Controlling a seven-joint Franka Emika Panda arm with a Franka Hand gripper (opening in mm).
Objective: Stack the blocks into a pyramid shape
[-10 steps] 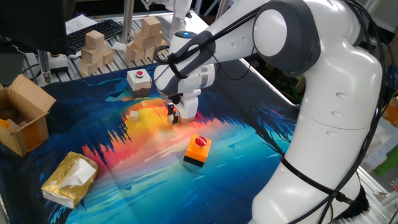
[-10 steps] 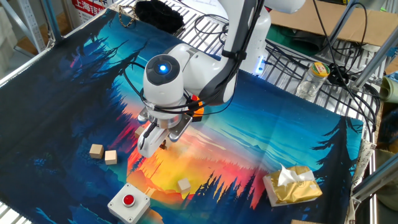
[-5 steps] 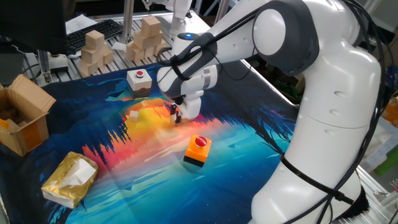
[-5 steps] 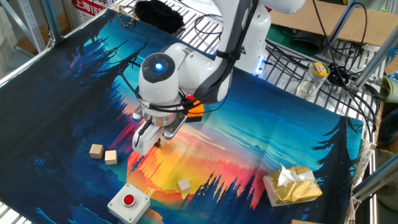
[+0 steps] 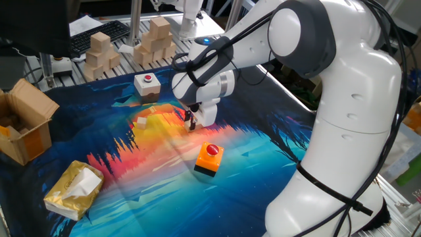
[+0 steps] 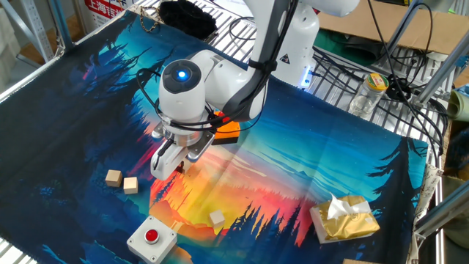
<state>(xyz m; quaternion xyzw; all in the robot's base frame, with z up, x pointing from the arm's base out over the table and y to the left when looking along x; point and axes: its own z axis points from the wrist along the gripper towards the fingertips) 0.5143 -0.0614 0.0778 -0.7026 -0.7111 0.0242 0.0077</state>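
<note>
My gripper [image 5: 191, 122] hangs just above the mat near its middle, fingers pointing down; it also shows in the other fixed view [image 6: 171, 166]. Its fingers stand close together, and I cannot tell whether anything is between them. Two tiny tan blocks [image 6: 113, 177] [image 6: 130, 185] lie side by side to the left of the gripper. A third block [image 6: 217, 218] lies apart, near the white button box; it also shows in one fixed view [image 5: 141, 122], left of the gripper. The other blocks are hidden or out of view.
An orange button box [image 5: 209, 158] stands just in front of the gripper. A white button box [image 5: 147, 83] [image 6: 152, 238] stands by the mat's edge. Piles of large wooden blocks [image 5: 99, 52], a cardboard box [image 5: 26, 128] and a yellow tissue pack [image 5: 74, 189] [image 6: 344, 218] stand around.
The gripper has slid sideways low over the mat, toward the pair of blocks. The blocks in view have not moved.
</note>
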